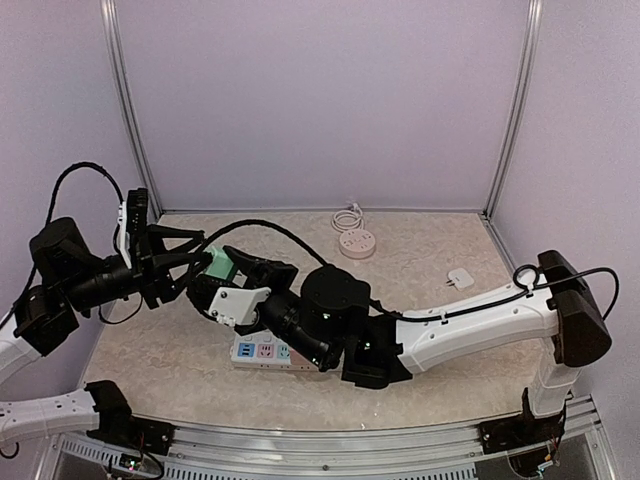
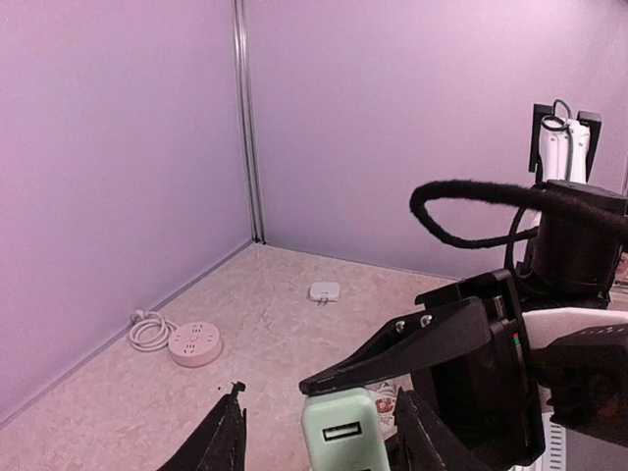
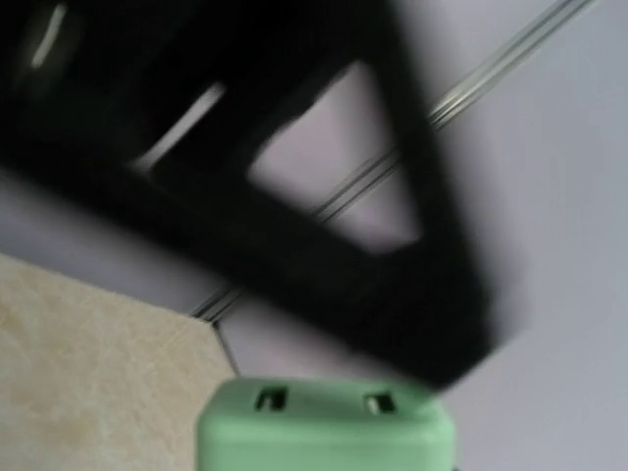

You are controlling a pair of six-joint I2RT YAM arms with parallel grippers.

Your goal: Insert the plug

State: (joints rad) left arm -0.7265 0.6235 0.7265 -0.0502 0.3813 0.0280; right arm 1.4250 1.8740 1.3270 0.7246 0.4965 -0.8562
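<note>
Plug (image 1: 218,267) in right gripper (image 1: 224,270), between spread jaws of left gripper (image 1: 206,249).

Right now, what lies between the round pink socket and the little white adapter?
Only bare tabletop separates round socket and white adapter, seen from the top view.

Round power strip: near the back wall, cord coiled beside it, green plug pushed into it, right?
No. The green plug is held in mid-air, not pushed into the round power strip; the top external view shows it. The rest stands.
</note>
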